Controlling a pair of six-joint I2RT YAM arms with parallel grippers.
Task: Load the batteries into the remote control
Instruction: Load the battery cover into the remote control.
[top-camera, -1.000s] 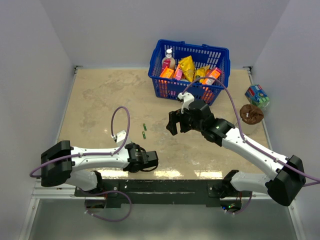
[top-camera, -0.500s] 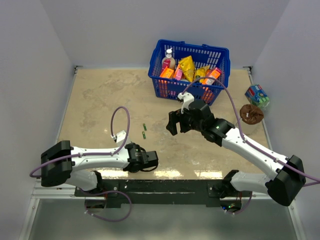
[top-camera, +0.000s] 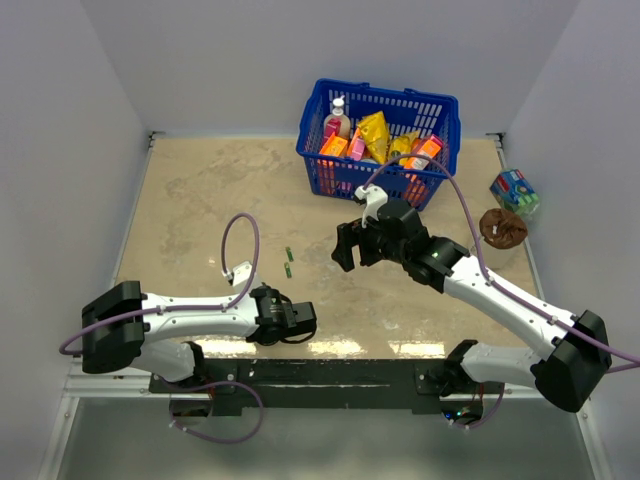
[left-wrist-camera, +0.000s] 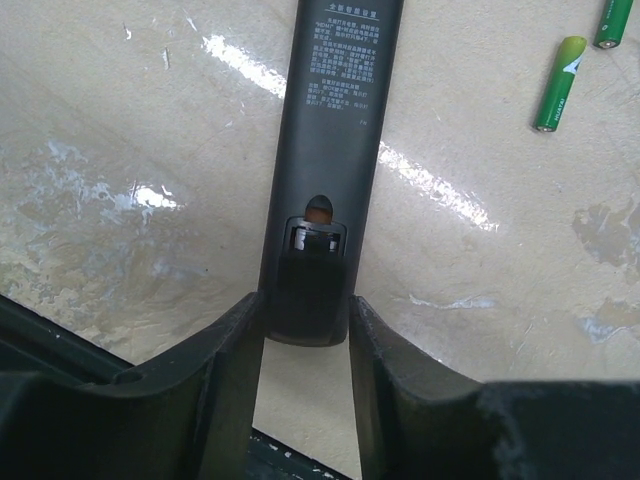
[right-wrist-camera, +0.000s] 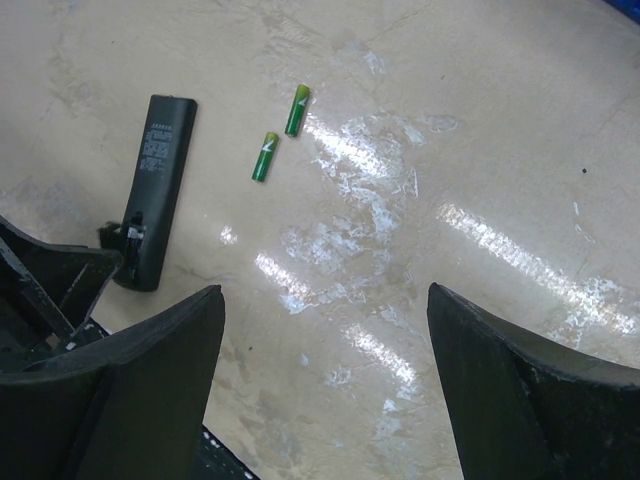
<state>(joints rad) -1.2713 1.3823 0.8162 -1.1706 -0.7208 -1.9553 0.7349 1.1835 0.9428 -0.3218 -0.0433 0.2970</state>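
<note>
The remote control (left-wrist-camera: 335, 120) lies flat on the beige table, label side up, with a small opening near its close end. My left gripper (left-wrist-camera: 305, 310) is partly open over that end, one finger to each side. In the top view this gripper (top-camera: 300, 320) sits low by the table's front edge. Two green batteries (left-wrist-camera: 558, 84) (left-wrist-camera: 615, 22) lie loose to the right of the remote. In the top view they (top-camera: 289, 261) rest mid-table. My right gripper (right-wrist-camera: 325, 300) hangs open above bare table and holds nothing. It is well right of the remote (right-wrist-camera: 155, 190) and the batteries (right-wrist-camera: 265, 157).
A blue basket (top-camera: 378, 92) full of packets and a bottle stands at the back, behind the right gripper (top-camera: 347, 245). A brown lump (top-camera: 503, 228) and a blue-green packet (top-camera: 514, 190) sit at the right edge. White walls close in both sides.
</note>
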